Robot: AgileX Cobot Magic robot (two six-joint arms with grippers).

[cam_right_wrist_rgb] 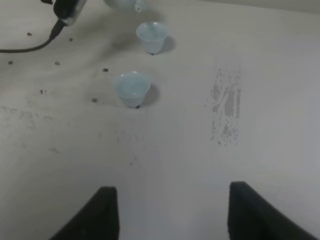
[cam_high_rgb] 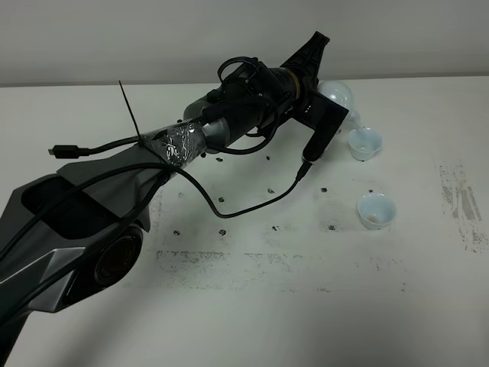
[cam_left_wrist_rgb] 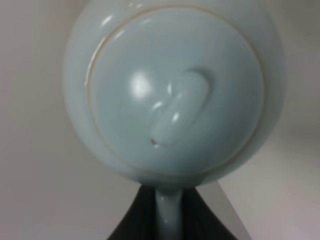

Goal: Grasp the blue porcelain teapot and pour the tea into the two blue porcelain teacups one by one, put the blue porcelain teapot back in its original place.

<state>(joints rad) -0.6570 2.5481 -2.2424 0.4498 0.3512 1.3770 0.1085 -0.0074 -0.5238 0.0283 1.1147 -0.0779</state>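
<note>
The left pincer [cam_left_wrist_rgb: 169,212] grips the teapot [cam_high_rgb: 338,93] by its handle at upper right, the right pincer [cam_right_wrist_rgb: 172,210] gapes empty, and filling the upper cup [cam_high_rgb: 364,143] and lower cup [cam_high_rgb: 377,210], then returning the pot, apparently remain.

A broad white matte table [cam_high_rgb: 252,329] fills nearly the whole scene. Small dark specks [cam_high_rgb: 222,232] dot its top, and there are worn grey scuffed patches [cam_high_rgb: 457,200] toward one side. Beyond its far edge rises a plain pale grey wall [cam_high_rgb: 114,38]. The light is soft and even, and shadows are faint.
</note>
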